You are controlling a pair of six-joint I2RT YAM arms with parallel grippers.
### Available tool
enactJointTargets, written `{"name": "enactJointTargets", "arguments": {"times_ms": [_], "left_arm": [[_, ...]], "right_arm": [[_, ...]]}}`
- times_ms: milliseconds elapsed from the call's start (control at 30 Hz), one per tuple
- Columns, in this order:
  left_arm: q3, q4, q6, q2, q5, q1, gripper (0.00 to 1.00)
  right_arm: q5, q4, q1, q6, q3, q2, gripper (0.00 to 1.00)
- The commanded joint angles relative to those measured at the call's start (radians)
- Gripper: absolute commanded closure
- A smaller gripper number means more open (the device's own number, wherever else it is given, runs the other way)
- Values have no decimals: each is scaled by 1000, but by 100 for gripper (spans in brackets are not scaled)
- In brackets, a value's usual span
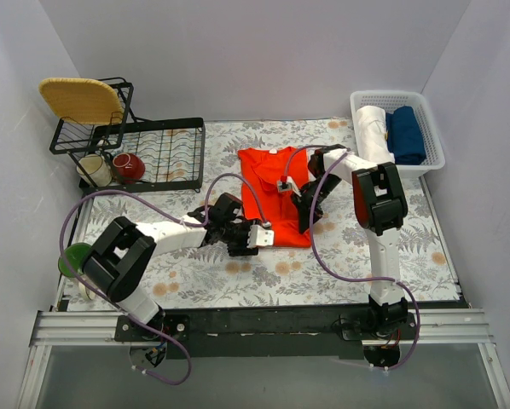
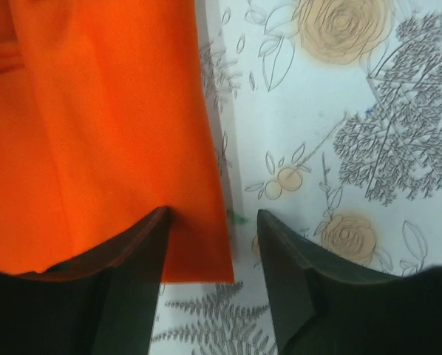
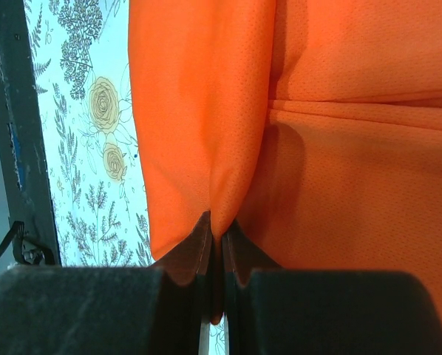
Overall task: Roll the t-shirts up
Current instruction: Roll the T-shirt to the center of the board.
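From above, the orange-red t-shirt (image 1: 268,183) lies flat in the middle of the floral tablecloth (image 1: 238,277), collar away from the arms and its sides folded in to make a narrow strip. The left gripper (image 1: 259,239) sits low at the near left corner of the hem. The right gripper (image 1: 304,220) is down on the shirt's right edge, a little farther up. A white basket (image 1: 432,136) stands well apart at the far right.

In the left wrist view, the t-shirt (image 2: 95,133) fills the left half, and its hem corner ends between the fingers. The left gripper (image 2: 212,214) is spread wide: one finger (image 2: 125,288) rests over the cloth, the other (image 2: 302,296) over bare tablecloth, with nothing pinched.

In the right wrist view, the right gripper (image 3: 219,233) is pressed together on a raised fold of the t-shirt (image 3: 354,148). The fabric rises in a soft ridge from the pads while the rest lies flat to the right.

The cloth looks like thin, light mesh knit — limp, prone to sag and slide over itself, not fragile. It should bunch instead of turning as one piece, so a roll probably needs both hem corners held at once. The left corner is the hold not yet taken, and the open fingers already straddle it.
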Motion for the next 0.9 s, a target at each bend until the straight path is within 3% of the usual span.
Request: {"name": "enactJointTargets", "arguments": {"times_ms": [0,67,100,200,233,267,300,400,433,533,567,600,633,700,867], "left_arm": [[-9,24,47,36,-74,-5,58],[-1,-17,55,59,-66,-5,66],[11,-49,50,69,-69,-5,80],[51,-121,21,99,-55,-6,99],[60,-134,15,101,-48,-6,100],[65,-141,6,98,-39,-5,100],[74,-146,-10,84,-16,-3,100],[115,-193,-92,81,123,32,100],[151,-201,-179,86,159,47,100],[207,-192,-374,106,283,113,100],[211,-182,-410,106,311,142,100],[212,-150,-448,106,323,152,100],[214,-136,-471,100,345,159,100],[217,-113,-517,95,363,176,100],[232,-108,-556,99,420,208,100]], "right_arm": [[11,-19,3,-25,29,20,91],[6,-17,3,-20,41,26,91],[5,-17,3,-20,44,26,91],[2,-17,3,-17,53,5,84],[6,-15,2,-17,58,-6,77],[6,-9,-1,-17,58,-43,62],[3,1,-8,-5,53,-69,54],[0,72,-32,1,1,-204,46],[14,104,-34,4,-26,-247,37],[31,383,-32,49,-289,-499,31],[41,602,-26,71,-374,-651,27],[55,714,-18,111,-570,-728,20],[118,842,18,181,-662,-800,4],[181,1059,86,202,-872,-966,1],[229,1095,169,196,-979,-1057,1]]}}
